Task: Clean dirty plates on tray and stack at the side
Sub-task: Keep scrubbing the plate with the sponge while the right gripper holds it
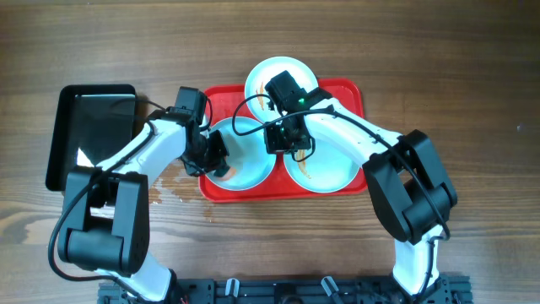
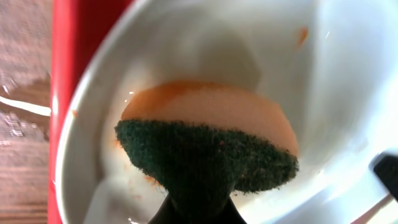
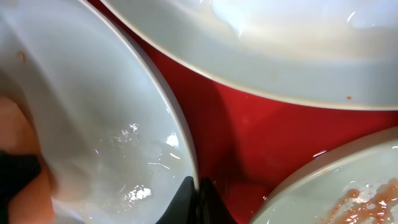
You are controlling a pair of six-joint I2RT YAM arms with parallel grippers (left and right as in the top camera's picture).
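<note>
Tray: large red rectangular plastic tray (image 1: 348, 93) on wooden table (image 1: 472, 67).
Near-left corner: round pale aqua-white near-left plate (image 1: 250, 171).
Left gripper (image 1: 213, 159): clamped on green-and-orange scrub sponge (image 2: 205, 146), which is pressed into the near-left plate.
Right gripper (image 3: 196, 202): pinched tight on that plate's right rim.
Near-right corner: matching near-right plate (image 1: 327, 169), streaked orange-brown.
Far edge: matching far plate (image 1: 263, 74).

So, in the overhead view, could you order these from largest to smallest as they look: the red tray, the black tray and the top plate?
1. red tray
2. black tray, clearly smaller
3. top plate, smallest, though it is partly covered
</note>
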